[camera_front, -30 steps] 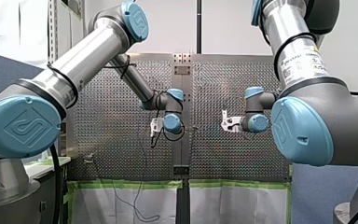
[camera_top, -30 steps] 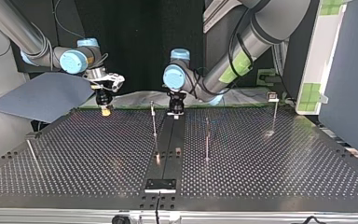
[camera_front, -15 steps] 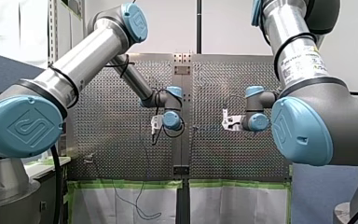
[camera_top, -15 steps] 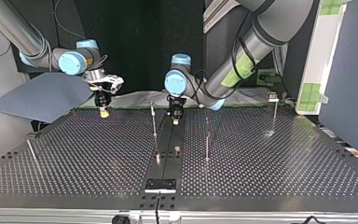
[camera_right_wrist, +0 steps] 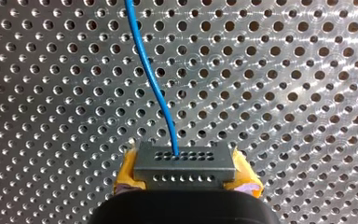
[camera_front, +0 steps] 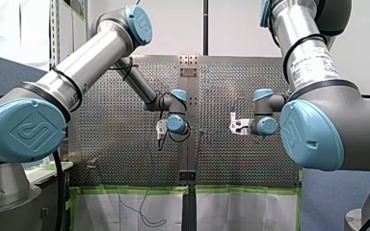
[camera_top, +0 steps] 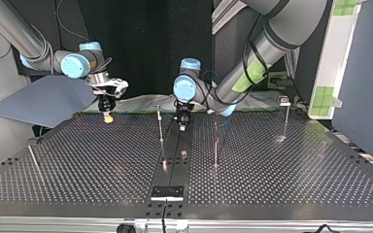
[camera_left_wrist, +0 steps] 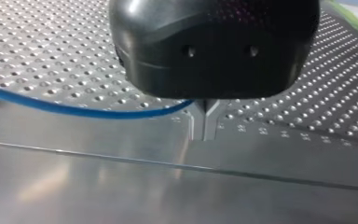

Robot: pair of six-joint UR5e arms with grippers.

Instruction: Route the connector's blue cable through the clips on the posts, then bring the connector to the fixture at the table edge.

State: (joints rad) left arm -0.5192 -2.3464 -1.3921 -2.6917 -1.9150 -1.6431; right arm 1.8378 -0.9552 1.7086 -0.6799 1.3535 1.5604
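My right gripper (camera_right_wrist: 185, 176) is closed on the connector (camera_right_wrist: 185, 161), which sits square between its yellow pads, just above the perforated table (camera_top: 296, 170) at the far left of the top view. The blue cable (camera_right_wrist: 151, 79) leaves the connector face and runs ahead of it over the holes. My left gripper (camera_left_wrist: 205, 123) is at the far middle of the table, over the dark centre strip. Its metal fingers are drawn narrow, and the cable appears pinched at their root. The nearest post (camera_top: 161, 131) stands just left of it in the top view, and the fixture (camera_top: 167, 192) lies at the near edge. No cable can be seen in any clip, so routing is judged not yet begun. Hazards:

- A thin cable can slip through smooth metal fingers if drawn taut.
- Tension between the two grips may tilt the connector in the pads.
- A low pass could snag the post or bend it.
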